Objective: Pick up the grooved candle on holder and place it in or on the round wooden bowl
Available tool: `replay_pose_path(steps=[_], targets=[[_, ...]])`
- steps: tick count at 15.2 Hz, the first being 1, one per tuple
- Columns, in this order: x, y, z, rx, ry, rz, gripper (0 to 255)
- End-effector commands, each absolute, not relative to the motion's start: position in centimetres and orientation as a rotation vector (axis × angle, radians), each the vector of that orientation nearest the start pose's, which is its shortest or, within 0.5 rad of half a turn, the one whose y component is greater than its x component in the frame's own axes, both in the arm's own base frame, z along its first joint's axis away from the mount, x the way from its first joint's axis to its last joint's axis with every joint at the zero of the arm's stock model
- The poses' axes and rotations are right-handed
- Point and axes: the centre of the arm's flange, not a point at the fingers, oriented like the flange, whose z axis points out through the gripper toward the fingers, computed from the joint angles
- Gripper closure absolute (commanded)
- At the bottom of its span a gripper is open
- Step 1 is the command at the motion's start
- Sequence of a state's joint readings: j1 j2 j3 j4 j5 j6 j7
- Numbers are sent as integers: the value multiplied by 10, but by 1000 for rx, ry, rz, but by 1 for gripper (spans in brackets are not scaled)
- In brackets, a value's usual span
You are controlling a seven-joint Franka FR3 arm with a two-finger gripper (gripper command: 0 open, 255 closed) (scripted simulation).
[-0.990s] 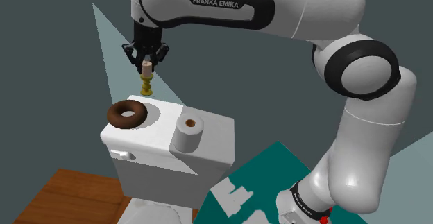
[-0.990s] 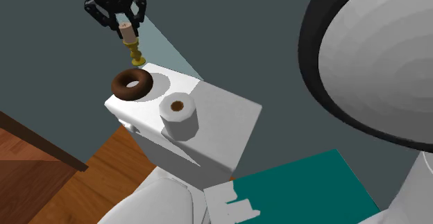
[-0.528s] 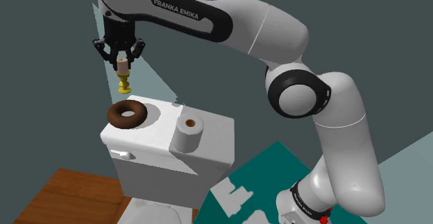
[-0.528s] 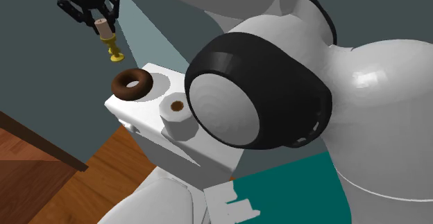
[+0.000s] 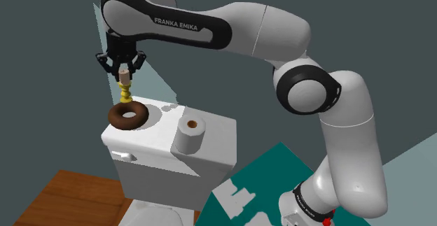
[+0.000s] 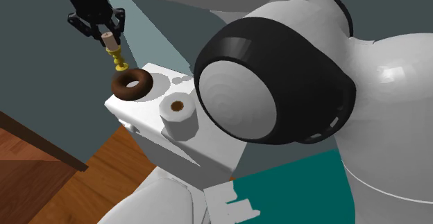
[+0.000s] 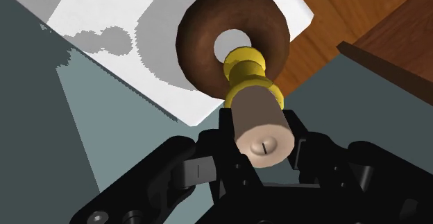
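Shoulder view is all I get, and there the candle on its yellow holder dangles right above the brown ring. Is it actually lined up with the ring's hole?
Observer: Nearly. The wrist view looks down along the candle. There its yellow holder covers the edge of the hole in the brown ring-shaped bowl, not the hole's centre.
Operator: Does the hand really have hold of it?
Observer: The hand clasps the candle's pale top end, with a black finger pressed against each side.
Operator: Is that hole a real hole?
Observer: Yes. The white lid underneath shows through it.
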State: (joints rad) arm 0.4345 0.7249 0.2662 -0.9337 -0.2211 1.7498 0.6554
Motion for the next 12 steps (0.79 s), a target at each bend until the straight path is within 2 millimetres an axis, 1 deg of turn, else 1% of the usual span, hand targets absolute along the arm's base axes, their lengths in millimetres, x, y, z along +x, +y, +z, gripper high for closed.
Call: replay_pose_path(steps=[1, 10, 12], targets=[[635, 412, 463, -3105, 3, -179, 255], [635, 412, 416, -3105, 3, -179, 255], [635, 412, 416, -3105, 3, -179, 255]])
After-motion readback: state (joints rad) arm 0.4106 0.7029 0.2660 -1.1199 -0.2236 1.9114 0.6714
